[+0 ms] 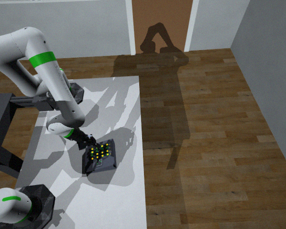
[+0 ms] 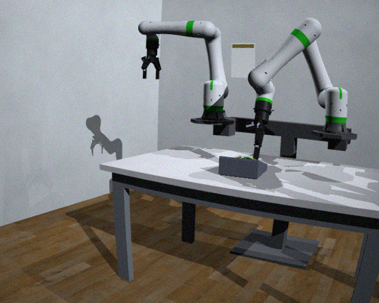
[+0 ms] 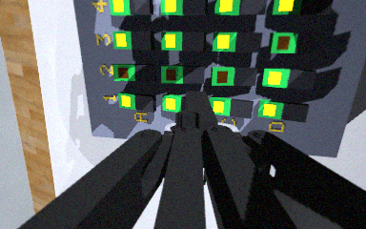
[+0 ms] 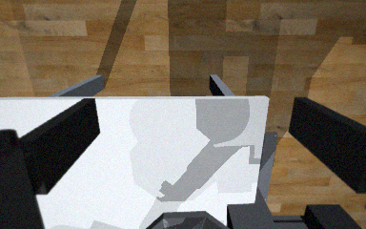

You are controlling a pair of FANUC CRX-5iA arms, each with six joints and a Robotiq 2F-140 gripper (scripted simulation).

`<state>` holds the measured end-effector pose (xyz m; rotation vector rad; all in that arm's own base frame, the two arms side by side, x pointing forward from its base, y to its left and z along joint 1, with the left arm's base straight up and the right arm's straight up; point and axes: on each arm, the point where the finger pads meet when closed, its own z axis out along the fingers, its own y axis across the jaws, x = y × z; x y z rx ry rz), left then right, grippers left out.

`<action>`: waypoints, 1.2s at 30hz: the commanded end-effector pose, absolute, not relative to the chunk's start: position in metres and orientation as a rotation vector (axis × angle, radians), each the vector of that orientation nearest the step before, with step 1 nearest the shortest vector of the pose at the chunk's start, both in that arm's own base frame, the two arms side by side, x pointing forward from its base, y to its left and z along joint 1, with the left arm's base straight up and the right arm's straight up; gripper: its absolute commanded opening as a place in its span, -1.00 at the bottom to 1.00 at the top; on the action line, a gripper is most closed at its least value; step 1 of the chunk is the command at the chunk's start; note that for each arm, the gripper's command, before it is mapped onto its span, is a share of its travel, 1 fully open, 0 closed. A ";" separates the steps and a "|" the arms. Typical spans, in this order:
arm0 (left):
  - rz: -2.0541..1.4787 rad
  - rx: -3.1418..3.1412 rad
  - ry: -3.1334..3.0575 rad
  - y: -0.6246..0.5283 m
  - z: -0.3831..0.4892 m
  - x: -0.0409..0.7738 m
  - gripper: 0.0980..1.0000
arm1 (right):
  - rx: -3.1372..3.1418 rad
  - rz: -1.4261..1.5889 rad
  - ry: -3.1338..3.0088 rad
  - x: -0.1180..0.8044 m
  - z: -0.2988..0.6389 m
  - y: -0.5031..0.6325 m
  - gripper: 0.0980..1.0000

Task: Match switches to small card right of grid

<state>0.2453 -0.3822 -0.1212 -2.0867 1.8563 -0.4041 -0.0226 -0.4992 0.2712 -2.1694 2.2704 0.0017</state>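
Note:
The switch box (image 1: 110, 165) (image 2: 237, 168) (image 3: 309, 139) carries a grid of green and dark grey switches. In the left wrist view, the lamps of rows 1 and 4 are lit. In row 3, the D lamp (image 3: 283, 43) is dark, the others lit. In row 2, the D lamp (image 3: 275, 78) is lit, the others dark. The small card (image 1: 99, 162) lies beside the grid; its squares are too small to read surely. My left gripper (image 2: 256, 158) (image 3: 194, 107) is shut and empty, its tips over the dark half beside the lit B1 lamp (image 3: 172, 103); contact is unclear. My right gripper (image 2: 150, 78) (image 4: 194, 115) is open and empty, high above the table.
The white table (image 1: 123, 204) (image 2: 170, 163) (image 4: 118, 167) bears the box, with its edge beyond the box in the top view. Both arm bases stand on a dark mount (image 2: 271, 127) behind the table. Arm shadows fall across the box and table.

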 end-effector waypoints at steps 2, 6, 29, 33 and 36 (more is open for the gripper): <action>-0.406 -2.087 1.856 -0.383 -0.122 0.246 -1.00 | -2.170 0.000 2.271 -0.023 0.272 -0.499 1.00; -0.406 -2.087 1.856 -0.383 -0.123 0.247 -1.00 | -2.170 0.000 2.271 -0.023 0.272 -0.499 1.00; -0.406 -2.087 1.856 -0.383 -0.121 0.245 -1.00 | -2.170 0.000 2.271 -0.023 0.272 -0.499 1.00; -0.406 -2.087 1.856 -0.383 -0.114 0.242 -1.00 | -2.170 0.000 2.271 -0.023 0.272 -0.499 1.00; -0.406 -2.087 1.856 -0.384 -0.106 0.239 -1.00 | -2.170 0.000 2.271 -0.023 0.272 -0.499 1.00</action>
